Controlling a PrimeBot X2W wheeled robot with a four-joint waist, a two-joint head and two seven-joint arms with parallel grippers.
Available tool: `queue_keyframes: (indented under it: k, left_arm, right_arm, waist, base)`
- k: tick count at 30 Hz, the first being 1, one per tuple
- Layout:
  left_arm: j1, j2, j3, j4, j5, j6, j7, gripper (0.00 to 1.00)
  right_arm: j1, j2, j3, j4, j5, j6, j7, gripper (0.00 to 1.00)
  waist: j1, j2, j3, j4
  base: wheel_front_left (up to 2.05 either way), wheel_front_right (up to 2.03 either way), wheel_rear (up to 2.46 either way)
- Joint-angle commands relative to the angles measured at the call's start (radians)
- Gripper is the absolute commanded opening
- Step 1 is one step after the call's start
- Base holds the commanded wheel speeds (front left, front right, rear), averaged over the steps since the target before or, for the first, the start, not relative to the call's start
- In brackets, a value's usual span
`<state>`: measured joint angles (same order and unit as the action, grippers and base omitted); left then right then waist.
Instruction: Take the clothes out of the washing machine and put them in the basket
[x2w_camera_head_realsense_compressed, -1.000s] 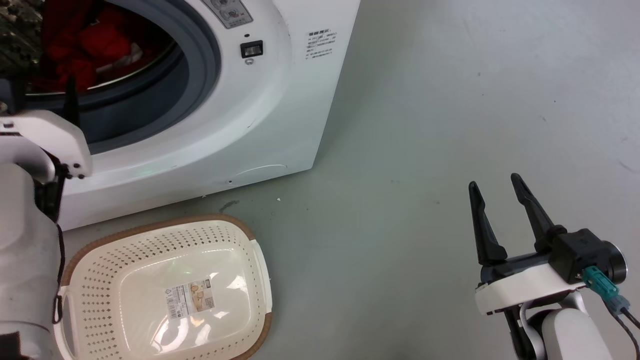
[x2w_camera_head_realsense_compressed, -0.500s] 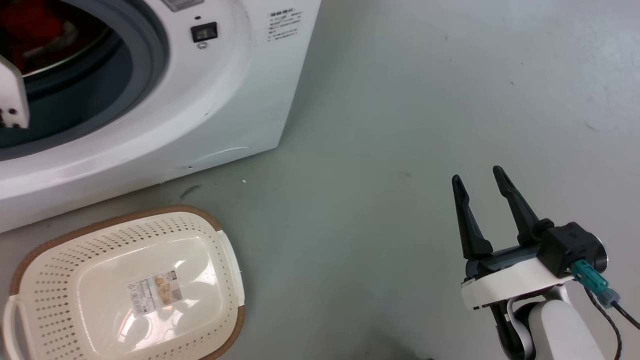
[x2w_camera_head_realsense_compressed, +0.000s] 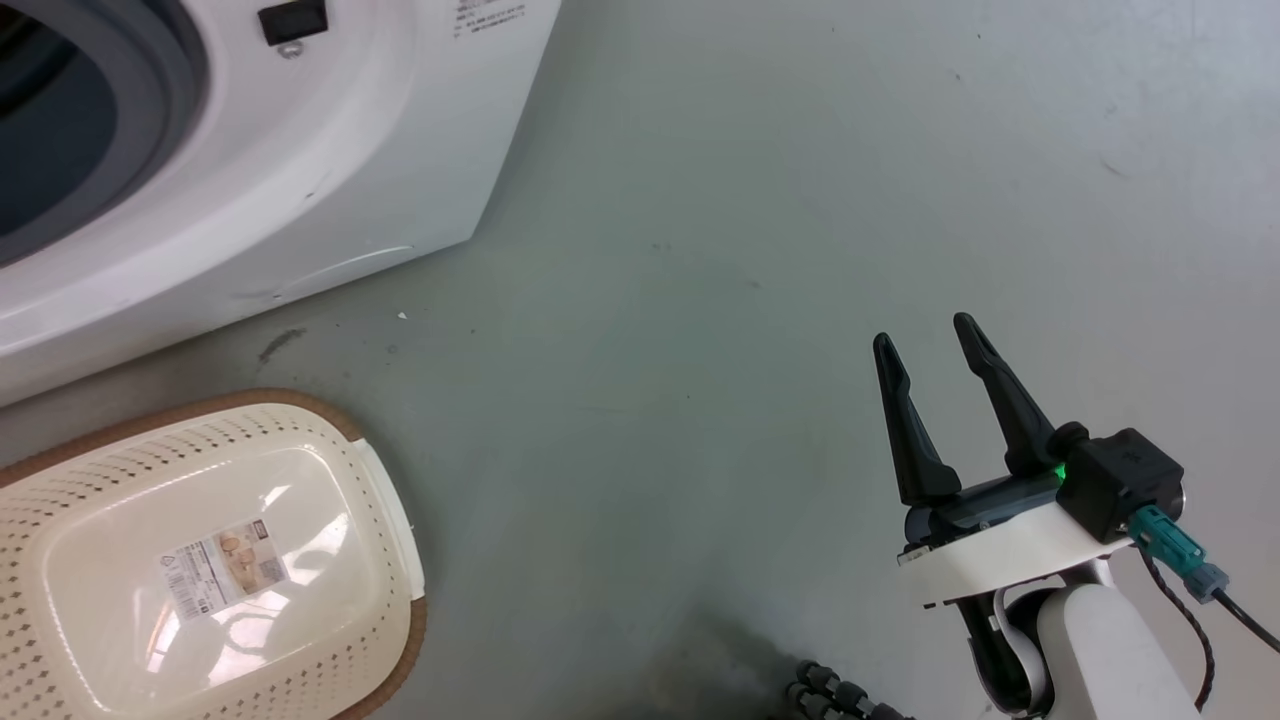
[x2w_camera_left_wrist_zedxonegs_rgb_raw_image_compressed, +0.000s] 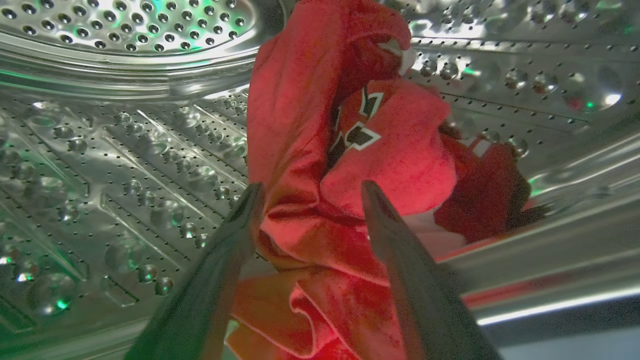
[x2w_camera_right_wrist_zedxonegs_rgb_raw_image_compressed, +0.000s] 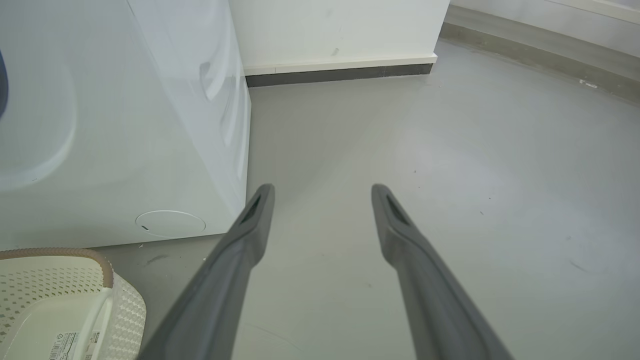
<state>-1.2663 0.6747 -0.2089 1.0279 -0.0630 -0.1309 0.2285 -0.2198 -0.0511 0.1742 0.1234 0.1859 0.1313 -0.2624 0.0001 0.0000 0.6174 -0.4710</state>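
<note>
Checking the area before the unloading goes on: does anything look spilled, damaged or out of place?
Nothing serious. The basket sits upright and empty, and the clothes lie bunched inside the washing machine. Only a dark scuff and a white speck mark the floor by the machine's base.

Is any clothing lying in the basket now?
No, the basket shows a bare cream base with just a paper label on it.

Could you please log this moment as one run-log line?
left gripper: open, astride red clothes in washing machine drum | right gripper: open, empty, over floor | basket: no clothes visible
</note>
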Motion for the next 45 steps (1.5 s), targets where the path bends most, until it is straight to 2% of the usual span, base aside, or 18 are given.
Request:
queue_keyframes:
  k: [1,13,21,22,23,24,30,35,45]
  left_arm:
    - [-0.027,0.025,-0.027,-0.008,-0.005,0.001,0.034,1.00]
    - [-0.107,0.133,-0.214,-0.098,-0.176,0.000,0.406,1.00]
    - [-0.071,0.177,-0.231,-0.159,-0.249,0.002,0.556,1.00]
    - [-0.067,0.181,-0.229,-0.168,-0.254,0.006,0.563,0.49]
    - [-0.064,0.184,-0.226,-0.180,-0.256,0.013,0.561,0.05]
    - [-0.060,0.188,-0.224,-0.191,-0.256,0.019,0.559,0.00]
    - [-0.025,0.199,-0.209,-0.240,-0.274,0.061,0.538,0.00]
    - [0.007,0.193,-0.194,-0.272,-0.281,0.098,0.451,0.00]
    - [0.141,0.104,-0.145,-0.240,-0.357,0.154,0.208,0.00]
  right_arm:
    - [-0.008,0.002,0.004,-0.008,0.008,-0.001,-0.003,1.00]
    - [-0.011,0.002,0.030,-0.019,0.043,-0.001,-0.003,1.00]
    - [-0.024,0.002,0.037,-0.023,0.054,-0.001,-0.003,1.00]
    - [-0.028,0.002,0.036,-0.027,0.054,-0.001,-0.003,1.00]
    - [-0.031,0.002,0.036,-0.032,0.054,-0.001,-0.003,1.00]
    - [-0.032,0.002,0.036,-0.041,0.058,-0.001,-0.003,1.00]
    - [-0.025,0.002,0.033,-0.052,0.062,-0.001,-0.003,1.00]
    - [-0.026,0.002,0.028,-0.046,0.055,-0.001,-0.003,1.00]
    - [-0.006,0.001,0.003,-0.034,0.034,-0.001,-0.003,1.00]
  waist:
    - [-0.0001,0.0000,0.022,-0.017]
    - [-0.0001,0.0000,0.082,-0.042]
    - [-0.0001,0.0000,0.092,-0.045]
    - [-0.0001,0.0000,0.093,-0.046]
    - [-0.0001,0.0000,0.094,-0.046]
    - [-0.0001,0.0000,0.094,-0.047]
    - [-0.0001,0.0000,0.090,-0.050]
    - [-0.0001,0.0000,0.068,-0.048]
    - [-0.0001,0.0000,-0.023,-0.022]
  base:
    - [0.00,0.00,0.00]
    - [0.00,0.00,0.00]
    - [0.00,0.00,0.00]
    - [0.00,0.00,0.00]
    - [0.00,0.00,0.00]
    - [0.00,0.00,0.00]
    - [0.00,0.00,0.00]
    - [0.00,0.00,0.00]
    - [0.00,0.00,0.00]
